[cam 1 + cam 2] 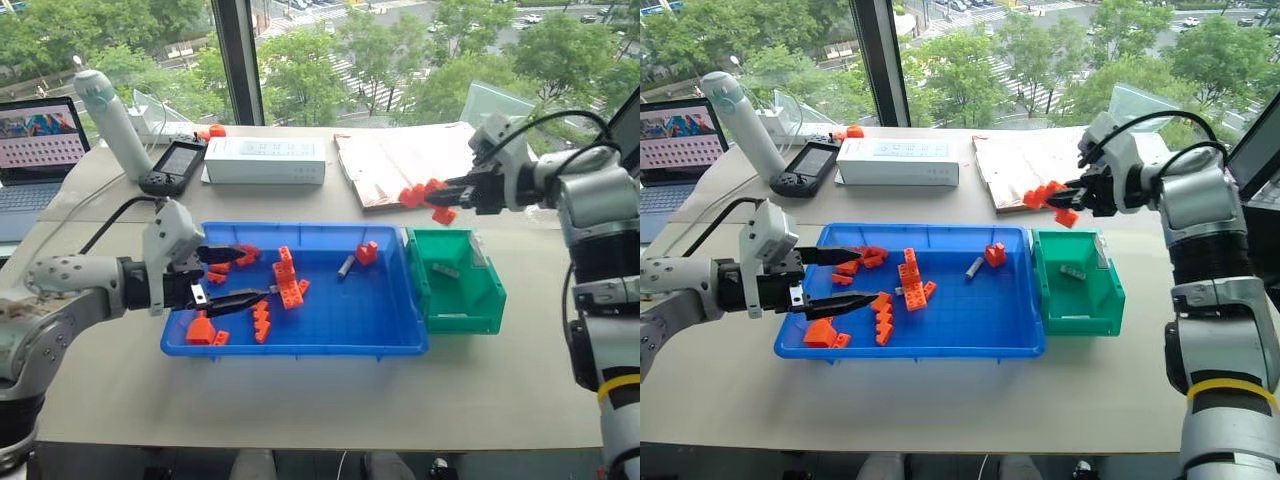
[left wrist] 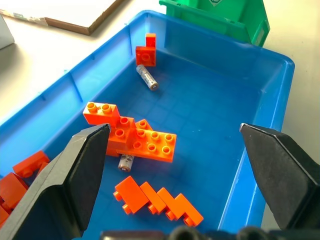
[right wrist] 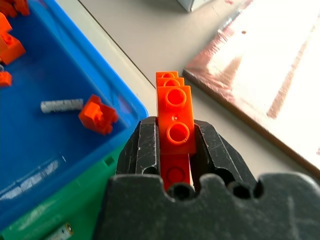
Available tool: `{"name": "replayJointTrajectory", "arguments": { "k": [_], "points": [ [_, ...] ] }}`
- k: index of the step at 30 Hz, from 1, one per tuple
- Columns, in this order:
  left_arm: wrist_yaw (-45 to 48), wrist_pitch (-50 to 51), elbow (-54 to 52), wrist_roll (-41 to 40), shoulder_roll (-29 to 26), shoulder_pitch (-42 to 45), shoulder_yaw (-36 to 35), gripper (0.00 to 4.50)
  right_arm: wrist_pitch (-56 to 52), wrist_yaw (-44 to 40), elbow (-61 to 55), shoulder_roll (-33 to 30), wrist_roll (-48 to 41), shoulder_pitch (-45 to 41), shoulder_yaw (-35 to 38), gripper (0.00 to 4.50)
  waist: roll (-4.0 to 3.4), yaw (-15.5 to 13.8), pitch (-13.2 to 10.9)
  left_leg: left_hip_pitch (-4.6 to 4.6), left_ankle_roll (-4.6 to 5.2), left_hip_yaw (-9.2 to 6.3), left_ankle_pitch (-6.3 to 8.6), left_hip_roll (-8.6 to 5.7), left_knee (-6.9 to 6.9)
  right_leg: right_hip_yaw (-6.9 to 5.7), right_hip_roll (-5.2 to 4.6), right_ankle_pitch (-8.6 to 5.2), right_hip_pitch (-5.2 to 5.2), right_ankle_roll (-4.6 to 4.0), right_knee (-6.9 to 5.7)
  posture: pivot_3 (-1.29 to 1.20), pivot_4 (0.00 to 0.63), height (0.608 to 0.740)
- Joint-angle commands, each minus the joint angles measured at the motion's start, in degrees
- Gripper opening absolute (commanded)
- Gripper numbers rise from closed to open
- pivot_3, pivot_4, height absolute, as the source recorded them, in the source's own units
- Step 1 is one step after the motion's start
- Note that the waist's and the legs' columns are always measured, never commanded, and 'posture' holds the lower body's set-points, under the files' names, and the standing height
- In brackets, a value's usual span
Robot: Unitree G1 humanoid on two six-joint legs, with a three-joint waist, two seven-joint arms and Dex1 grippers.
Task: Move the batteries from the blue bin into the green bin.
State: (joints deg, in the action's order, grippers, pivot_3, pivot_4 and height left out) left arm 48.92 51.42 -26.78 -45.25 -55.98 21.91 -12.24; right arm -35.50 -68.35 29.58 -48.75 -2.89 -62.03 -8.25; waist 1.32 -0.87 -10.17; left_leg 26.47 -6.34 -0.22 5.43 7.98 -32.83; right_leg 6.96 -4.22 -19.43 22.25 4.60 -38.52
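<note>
Over the table behind the green bin (image 1: 455, 285), the right gripper (image 1: 449, 195) is clamped on a studded orange brick strip (image 3: 175, 117). One battery (image 1: 446, 270) lies in that bin; another ribbed silvery battery (image 1: 346, 266) sits on open floor in the glossy blue bin (image 1: 300, 345). Left gripper (image 1: 236, 276) hovers wide open, empty, over bricks.

battery (image 2: 125, 162): mostly hidden under orange brick stack (image 2: 142, 140) | laptop (image 1: 35, 150): cut off by left edge | battery in green bin (image 1: 447, 270): too small to detail
</note>
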Motion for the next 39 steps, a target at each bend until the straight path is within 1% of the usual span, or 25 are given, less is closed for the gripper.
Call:
{"name": "replayJointTrajectory", "arguments": {
  "k": [1, 4, 7, 10, 15, 18, 24, 27, 28, 30, 33, 35, 36, 39],
  "points": [
    [-0.45, -0.61, 0.29, 0.23, 0.37, 1.32, -0.06, 4.5, -1.11, 1.11, -4.53, -0.22, -1.23, 0.98, 2.18, 0.47, -0.01, 0.31, 0.0, 0.0, 0.0, 0.0, 0.0, 0.0, 0.0, 0.0, 0.0, 0.0, 0.01, 0.0, 0.01, 0.0, 0.15, 0.732],
    [-0.39, -0.87, 0.77, 0.45, 0.42, 1.39, 0.07, 4.5, -2.08, 2.84, -7.75, 1.56, -2.87, 0.84, 3.4, 0.47, -0.03, 1.08, -0.01, -0.02, -0.03, 0.0, -0.02, 0.0, 0.03, 0.07, 0.03, 0.0, 0.04, 0.0, -0.04, 0.0, 0.15, 0.732],
    [-0.2, -1.23, 1.12, 0.98, 0.17, 1.02, 0.14, 4.5, -4.07, 4.97, -10.61, 4.6, -5.29, -2.8, 5.43, 0.47, -0.03, 1.24, -0.02, -0.04, -0.04, 0.0, -0.04, 0.0, 0.03, 0.07, 0.03, 0.0, 0.03, 0.0, -0.05, 0.0, 0.15, 0.732],
    [-0.04, -1.23, 1.05, 1.01, -0.06, 0.75, -0.14, 4.5, -4.95, 4.77, -12.18, 5.28, -6.1, -4.31, 5.1, 0.47, -0.07, 1.06, -0.04, -0.03, -0.04, 0.0, -0.03, 0.0, 0.04, 0.05, 0.02, 0.0, 0.02, 0.0, -0.06, 0.0, 0.15, 0.732],
    [0.38, -1.35, 0.63, 1.32, -0.79, -0.64, -1.28, 4.5, -7.75, 2.24, -16.81, 7.32, -8.83, -3.13, 2.08, 0.47, -0.06, -0.03, -0.04, -0.01, -0.01, 0.0, 0.0, 0.0, 0.02, 0.01, 0.0, 0.0, -0.03, 0.0, 0.0, 0.0, 0.15, 0.732],
    [0.23, -1.13, 0.07, 1.29, -1.17, -1.66, -2.35, 4.5, -9.73, 1.75, -20.51, 12.24, -10.97, -1.18, -0.93, 0.47, -0.06, 0.14, -0.03, -0.02, -0.02, 0.0, -0.01, 0.0, 0.02, 0.01, 0.02, 0.0, -0.02, 0.0, -0.05, 0.0, 0.15, 0.732],
    [-0.27, -0.72, -0.56, 1.01, -1.41, -2.04, -2.97, 4.5, -8.23, 4.25, -20.19, 19.31, -10.14, 0.41, -4.76, 0.47, -0.06, 0.17, -0.04, -0.02, -0.03, 0.0, -0.02, 0.0, 0.02, 0.03, 0.03, 0.0, 0.05, 0.0, -0.22, 0.0, 0.15, 0.732],
    [-0.48, -0.34, -1.05, 0.76, -1.86, -2.48, -3.63, 4.5, -10.37, 0.18, -23.91, 19.26, -11.53, 1.59, -8.47, 0.47, -0.06, -0.24, -0.04, -0.01, -0.02, 0.0, -0.02, 0.0, 0.0, 0.0, 0.02, 0.0, 0.03, 0.0, -0.22, 0.0, 0.15, 0.732],
    [-0.57, -0.22, -1.2, 0.69, -1.99, -2.66, -3.88, 4.5, -10.65, -1.38, -25.1, 18.23, -11.57, 2.11, -9.63, 0.47, -0.06, -0.28, -0.03, -0.01, -0.02, 0.0, -0.01, 0.0, 0.0, -0.01, 0.02, 0.0, 0.03, 0.0, -0.22, 0.0, 0.15, 0.732],
    [-0.65, -0.02, -1.53, 0.56, -2.25, -3.4, -4.59, 4.5, -8.66, -6.59, -28.03, 14.08, -10.95, 4.48, -12.85, 0.47, -0.06, -0.41, -0.04, -0.01, -0.02, 0.0, -0.01, 0.0, 0.0, 0.0, 0.02, 0.0, 0.03, 0.0, -0.22, 0.0, 0.15, 0.732],
    [-0.78, 0.09, -1.85, 0.47, -2.31, -3.98, -4.97, 4.5, -8.16, -9.89, -29.82, 11.5, -11.71, 6.03, -14.57, 0.47, -0.05, -0.68, -0.03, -0.01, 0.0, 0.0, 0.0, 0.0, -0.02, -0.02, 0.02, 0.0, 0.0, 0.0, -0.19, 0.0, 0.15, 0.732],
    [-0.89, 0.03, -1.89, 0.35, -2.35, -4.12, -4.98, 4.5, -8.73, -10.67, -30.11, 11.22, -12.28, 6.19, -14.74, 1.48, -0.05, -0.48, -0.03, -0.01, -0.01, 0.0, 0.0, 0.01, -0.01, -0.01, 0.03, 0.0, 0.03, 0.0, -0.19, 0.0, 0.15, 0.732],
    [-0.94, 0.0, -1.89, 0.33, -2.36, -4.15, -4.94, 4.5, -8.77, -11.02, -30.21, 11.15, -12.46, 6.19, -14.74, 1.61, -0.05, -0.25, -0.03, -0.01, -0.01, 0.0, -0.01, 0.01, 0.0, -0.01, 0.03, 0.0, 0.04, 0.0, -0.21, 0.0, 0.15, 0.732],
    [-0.87, 0.0, -1.75, 0.34, -2.43, -4.05, -4.64, 4.5, -8.56, -13.23, -30.24, 10.55, -13.88, 5.4, -13.84, 2.63, -0.05, 0.18, -0.03, -0.02, -0.01, 0.0, -0.01, 0.01, 0.02, 0.0, 0.04, 0.0, 0.05, 0.0, -0.23, 0.0, 0.15, 0.732]
  ]
}}
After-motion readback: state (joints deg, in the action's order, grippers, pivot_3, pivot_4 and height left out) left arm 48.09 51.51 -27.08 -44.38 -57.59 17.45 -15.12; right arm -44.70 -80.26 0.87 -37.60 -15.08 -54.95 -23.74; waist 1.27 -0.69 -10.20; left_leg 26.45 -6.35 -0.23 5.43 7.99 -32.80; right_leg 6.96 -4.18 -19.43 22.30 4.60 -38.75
